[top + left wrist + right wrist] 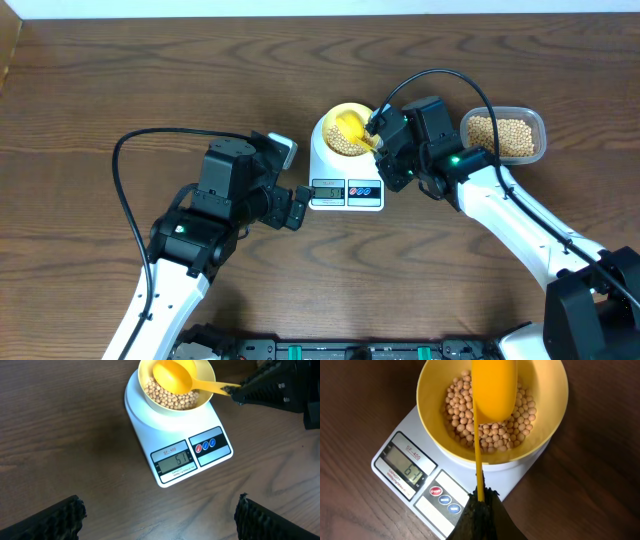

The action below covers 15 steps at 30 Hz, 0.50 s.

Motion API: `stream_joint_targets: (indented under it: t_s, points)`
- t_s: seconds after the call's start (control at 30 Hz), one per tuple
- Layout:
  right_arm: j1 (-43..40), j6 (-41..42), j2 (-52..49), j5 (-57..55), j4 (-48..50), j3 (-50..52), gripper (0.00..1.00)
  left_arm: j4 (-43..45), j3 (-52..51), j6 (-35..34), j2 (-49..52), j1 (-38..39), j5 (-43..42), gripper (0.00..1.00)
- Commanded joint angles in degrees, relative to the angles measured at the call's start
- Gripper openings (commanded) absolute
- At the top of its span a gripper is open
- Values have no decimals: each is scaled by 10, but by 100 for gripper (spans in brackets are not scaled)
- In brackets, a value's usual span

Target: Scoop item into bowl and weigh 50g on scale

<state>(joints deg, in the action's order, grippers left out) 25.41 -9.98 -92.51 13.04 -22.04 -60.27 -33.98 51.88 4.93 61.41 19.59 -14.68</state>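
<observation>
A pale-yellow bowl (432,395) sat squarely on the platform of a white digital scale (345,190) on a dark wood-grain table (100,80), at the end of the scale away from its display. A shallow heap of small tan beans (172,399) covered the bowl's bottom. Directly above them, inside the bowl's rim, hung a bright-yellow scoop (174,376), its head over the beans and its thin handle running out past the rim on the side of the scale's coloured buttons. The right gripper (481,505) had its black fingers clenched on the end of that handle, just off the scale's button-side edge. The grey display at the front of the scale showed a lit two-digit figure; from the left wrist it looked like 51, though from the right wrist the first digit was too blurred to be sure. The left gripper (297,208) waited just beside the display end of the scale, on the side opposite the right arm, its fingers (50,520) spread wide apart with nothing between them. Well beyond the scale on the right arm's side stood a clear plastic tub (540,140) holding more of the same beans.
</observation>
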Motion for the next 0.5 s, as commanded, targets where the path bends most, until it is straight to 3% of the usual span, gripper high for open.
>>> stream_joint_targets:
  t_s: [0.0, 0.47]
  points:
    - [9, -11, -5, 2, 0, 0, 1, 2, 0, 4, 0, -3, 4, 98]
    - [18, -10, -5, 7, 0, 0, 1, 2, 0, 4, 0, -3, 3, 98]
